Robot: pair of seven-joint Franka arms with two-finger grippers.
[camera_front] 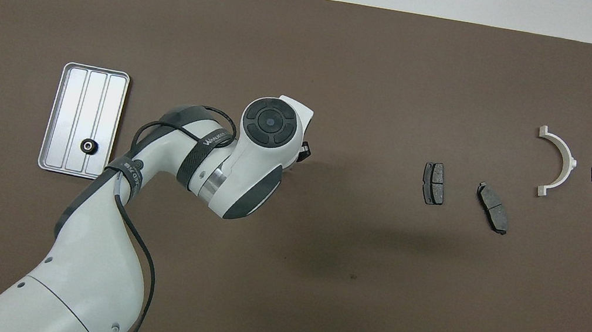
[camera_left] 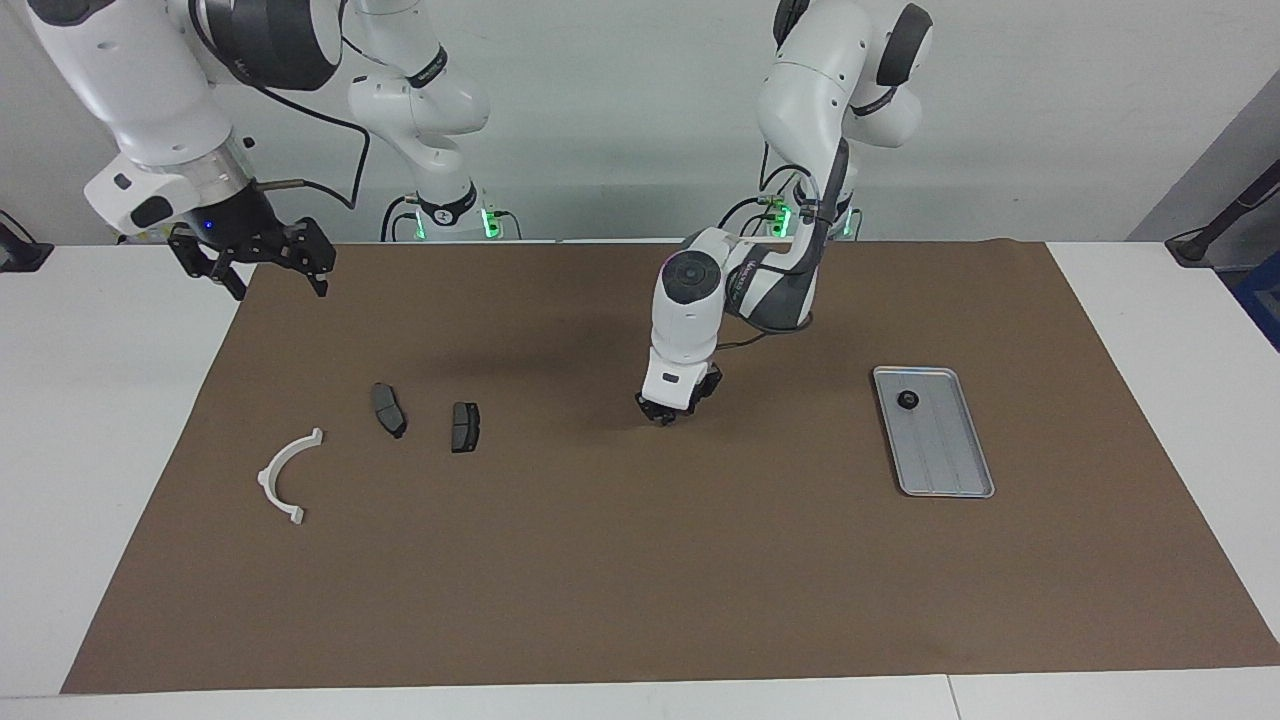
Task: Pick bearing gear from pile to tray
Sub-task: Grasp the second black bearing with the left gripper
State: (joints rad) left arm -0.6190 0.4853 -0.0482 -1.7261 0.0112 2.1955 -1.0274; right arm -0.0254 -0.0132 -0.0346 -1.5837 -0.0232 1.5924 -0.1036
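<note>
On tray (camera_left: pixel 945 450), bearing gear (camera_left: pixel 908 401) lies well apart from left gripper (camera_left: pixel 662 417).

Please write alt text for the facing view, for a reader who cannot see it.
The left gripper is low on the brown mat mid-table, while the right gripper hangs open over the mat's edge. A small black gear lies in the tray; two brake pads and a white bracket lie apart.

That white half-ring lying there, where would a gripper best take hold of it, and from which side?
Probably at the middle of the bracket's arc, coming straight down from above, with one finger inside the curve and one outside. It lies flat on the mat, so only its thin band offers two opposing faces. The ends carry small tabs, and nothing crowds it.
</note>
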